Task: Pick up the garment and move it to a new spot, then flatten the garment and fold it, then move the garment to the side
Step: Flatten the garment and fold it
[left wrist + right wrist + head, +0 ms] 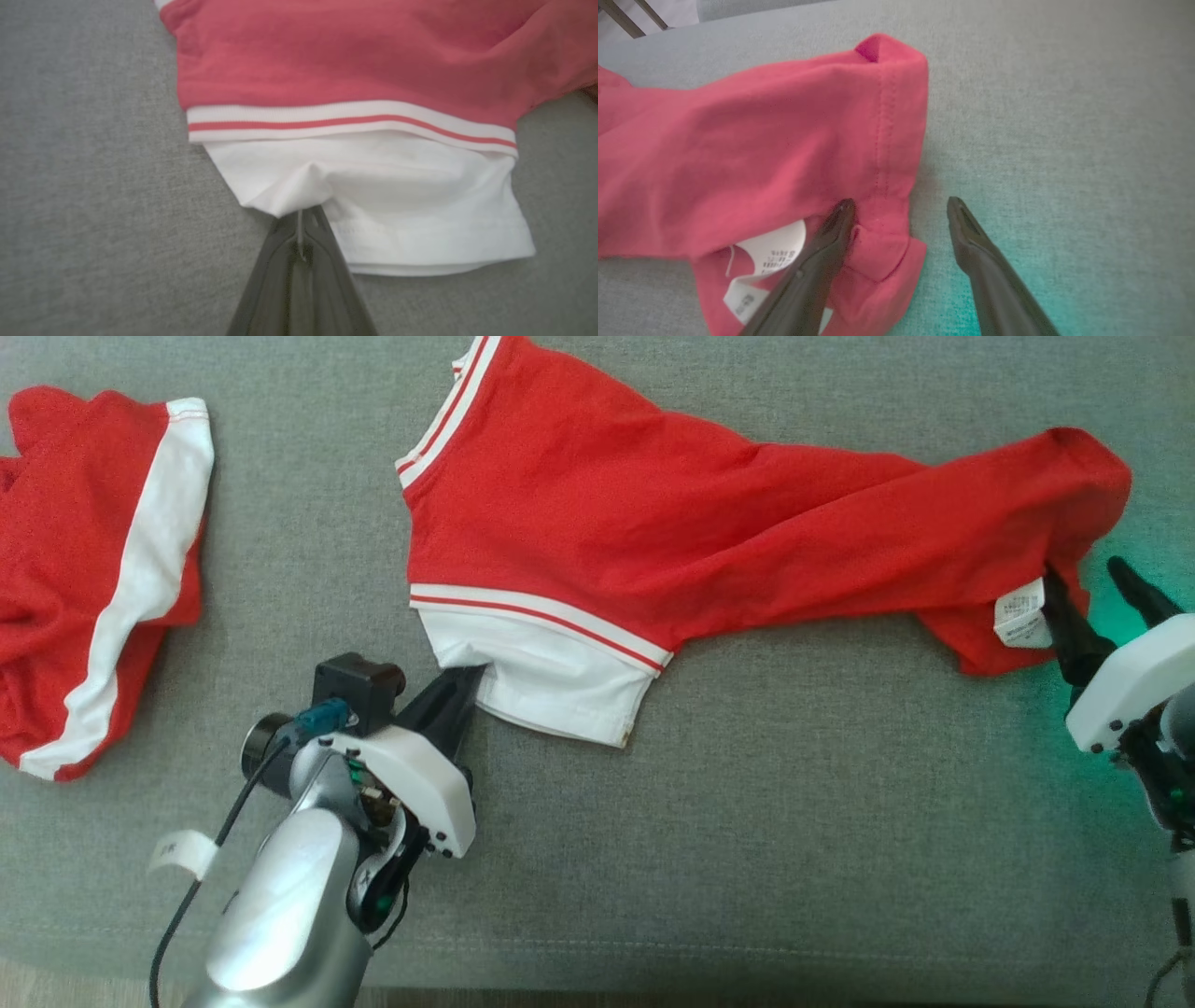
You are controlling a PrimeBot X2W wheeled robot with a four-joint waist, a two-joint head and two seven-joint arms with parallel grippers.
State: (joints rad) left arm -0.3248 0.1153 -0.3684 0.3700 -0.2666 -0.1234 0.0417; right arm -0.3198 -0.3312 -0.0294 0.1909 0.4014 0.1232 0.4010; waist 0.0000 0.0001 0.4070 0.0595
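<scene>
- The garment (653, 523), a red top with white striped trim, lies spread across the middle and right of the grey worktop (794, 803), its body stretching out towards the right edge.
- The left end effector (471, 674) is closed on the edge of the white sleeve (551, 681). In the left wrist view a small peak of white cloth is pinched between the dark fingertips (322, 224).
- The right end effector (1083, 569) stands open at the garment's far right end. One finger rests on the red fabric just beside the white care label (1022, 613); the other is over bare worktop, apart from the cloth.
- A green glow tints the worktop around the right end effector.
- A second red garment (84, 569) with a broad white band lies bunched at the left edge of the worktop, well apart from the first.
</scene>
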